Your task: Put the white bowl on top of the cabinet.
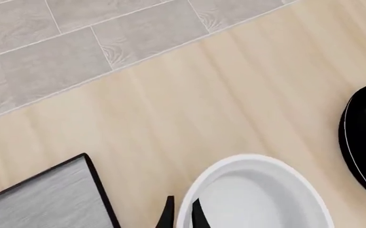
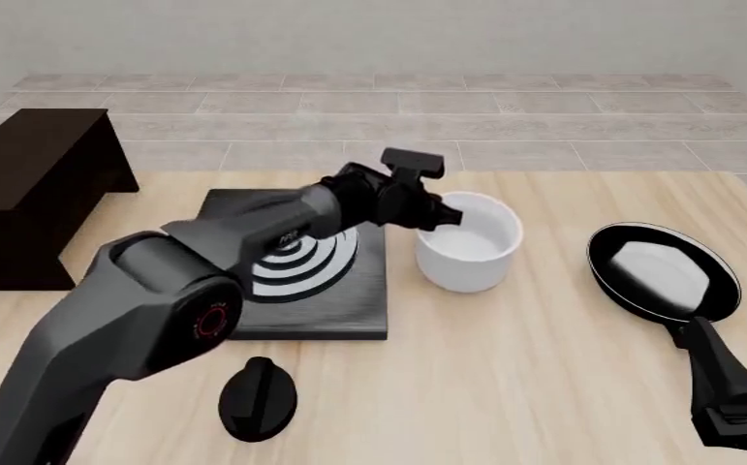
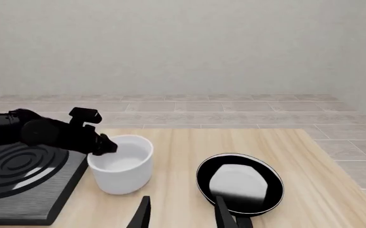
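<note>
A: Any readable text?

B: None legible. Small white lettering on the left arm (image 2: pixel 237 247), mid-frame in the front view, too small to read. Red ring mark on the big joint at lower left, no words.

A: Task items?

B: White bowl (image 2: pixel 469 242) just right of centre in the front view, upright on the pale wood-grain table (image 2: pixel 503 387). Glossy, deep, straight-sided, round. Just beside the right edge of the stove plate (image 2: pixel 347 310). Cabinet (image 2: pixel 31 194) at far left of the frame, well apart from the bowl. Dark brown, nearly black, boxy, flat top bare.

A: Left gripper?

B: Left gripper (image 1: pixel 183 216) pinched on the white bowl's rim at its left side: one finger outside the wall, one inside, both seemingly touching the rim.

A: Right?

B: Right gripper (image 3: pixel 183 216) at the bottom edge of its wrist view, fingers spread wide, holding nothing. Low in the right corner of the front view, near the pan handle.

A: Other stuff?

B: Stove plate flat, square, black edge, brushed grey surface with silver concentric rings. Black frying pan (image 2: pixel 664 271) at right, round, shiny, blocky white reflection inside, handle toward the bottom of the frame. Matte black round knob (image 2: pixel 258 395) at lower centre-left, raised bar across its top. Grey wood-look floor tiles past the table's far edge.
</note>
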